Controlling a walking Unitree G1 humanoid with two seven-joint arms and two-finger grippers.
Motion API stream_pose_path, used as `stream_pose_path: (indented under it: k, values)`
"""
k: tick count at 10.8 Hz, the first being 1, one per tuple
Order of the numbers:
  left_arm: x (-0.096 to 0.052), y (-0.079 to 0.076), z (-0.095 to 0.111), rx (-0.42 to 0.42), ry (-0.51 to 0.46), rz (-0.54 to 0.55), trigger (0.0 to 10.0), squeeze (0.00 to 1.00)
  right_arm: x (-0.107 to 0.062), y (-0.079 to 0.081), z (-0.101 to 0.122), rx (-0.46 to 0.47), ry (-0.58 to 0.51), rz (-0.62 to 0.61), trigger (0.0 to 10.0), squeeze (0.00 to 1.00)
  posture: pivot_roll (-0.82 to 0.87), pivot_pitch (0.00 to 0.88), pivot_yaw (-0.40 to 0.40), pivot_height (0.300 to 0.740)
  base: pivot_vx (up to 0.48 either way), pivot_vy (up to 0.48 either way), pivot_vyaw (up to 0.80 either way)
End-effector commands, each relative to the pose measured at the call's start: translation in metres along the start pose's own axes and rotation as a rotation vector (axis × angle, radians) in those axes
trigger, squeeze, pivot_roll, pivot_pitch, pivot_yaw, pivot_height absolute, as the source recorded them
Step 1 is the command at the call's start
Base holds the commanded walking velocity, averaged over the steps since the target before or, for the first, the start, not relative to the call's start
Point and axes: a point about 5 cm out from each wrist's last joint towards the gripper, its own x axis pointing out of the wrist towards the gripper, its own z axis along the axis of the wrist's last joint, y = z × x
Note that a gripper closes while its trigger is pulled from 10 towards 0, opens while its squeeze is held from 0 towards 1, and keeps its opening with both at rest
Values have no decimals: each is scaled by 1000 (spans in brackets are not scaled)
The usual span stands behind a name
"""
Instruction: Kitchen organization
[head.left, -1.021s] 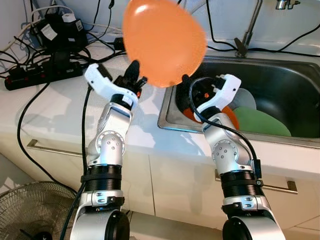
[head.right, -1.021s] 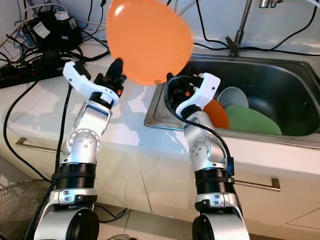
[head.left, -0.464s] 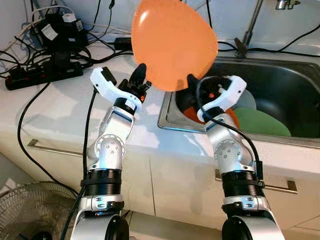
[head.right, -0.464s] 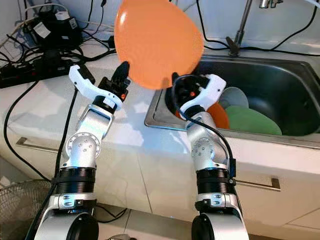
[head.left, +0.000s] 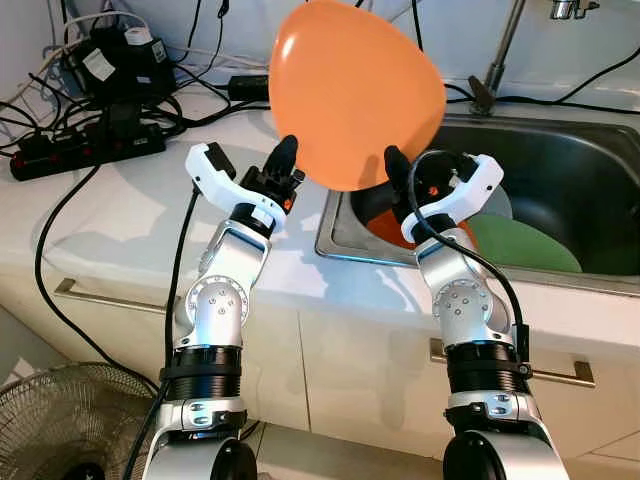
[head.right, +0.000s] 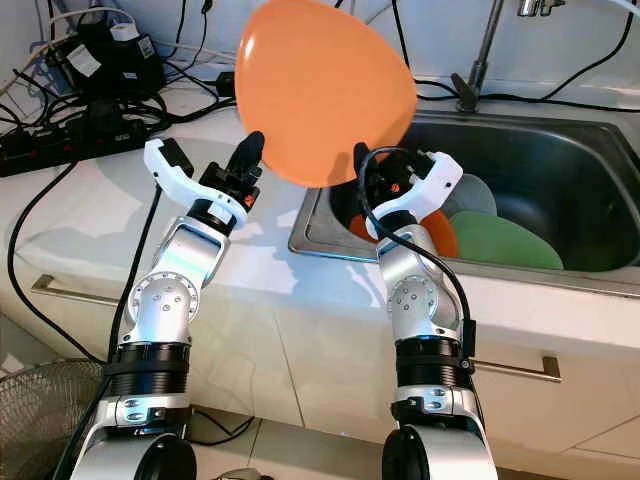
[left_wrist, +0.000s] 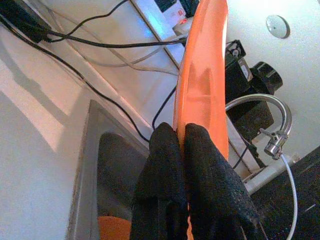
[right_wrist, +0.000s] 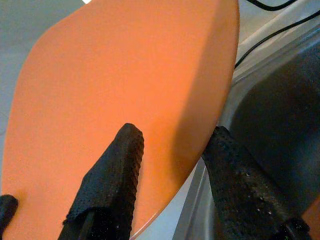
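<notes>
Both eye views are bright and evenly lit, sharp throughout, with no motion blur. The white bench (head.left: 110, 215) reads near overexposed; soft arm shadows fall on it toward the cabinet front. A faint highlight sits on the upper left of the orange plate (head.left: 355, 95). The sink (head.left: 560, 170) interior is dark, with a bright reflection along its rim. In the left wrist view the wall is blown out and the black fingers (left_wrist: 200, 185) look soft. The right wrist view is dimmer and slightly soft.
</notes>
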Motion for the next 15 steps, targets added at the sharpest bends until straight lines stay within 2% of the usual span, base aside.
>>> stream_pose_path:
  k: [1, 2, 3, 4, 7, 9, 12, 13, 14, 15]
  values:
    - [1, -17, -6, -59, -20, -76, 10000, 0, 4, 6, 2, 33, -9, 7, 10000, 0, 81, 0, 64, 740, 0, 0, 0]
    - [0, -17, -6, -65, -15, -80, 10000, 0, 5, 6, 2, 72, -12, 8, 10000, 0, 82, 0, 63, 740, 0, 0, 0]
    - [0, -17, -7, -74, -12, -79, 10000, 0, 6, 7, 2, 84, -16, 11, 4588, 0, 83, 0, 63, 740, 0, 0, 0]
    - [-1, -16, -7, -79, -10, -78, 10000, 0, 6, 7, 3, 80, -19, 14, 0, 0, 83, 0, 63, 740, 0, 0, 0]
    - [-2, -14, -10, -101, 6, -75, 10000, 0, 6, 7, 4, 115, -26, 17, 0, 0, 80, 0, 63, 740, 0, 0, 0]
    - [-2, -14, -14, -86, 30, -80, 10000, 0, 6, 8, 4, 116, -26, 22, 0, 0, 81, 0, 62, 740, 0, 0, 0]
    - [-4, -9, -29, 75, 142, -64, 10000, 0, 7, 10, 2, 128, -25, 30, 0, 0, 80, 0, 65, 740, 0, 0, 0]
    - [-5, -8, -32, 110, 154, -64, 10000, 1000, 7, 10, 2, 129, -24, 32, 0, 0, 81, 0, 64, 740, 0, 0, 0]
    - [-5, -6, -33, 119, 154, -49, 10000, 1000, 6, 10, 2, 130, -24, 33, 0, 0, 82, 0, 64, 740, 0, 0, 0]
    - [-5, -3, -34, 164, 162, -36, 10000, 1000, 7, 10, 3, 137, -30, 33, 0, 0, 84, 0, 62, 740, 0, 0, 0]
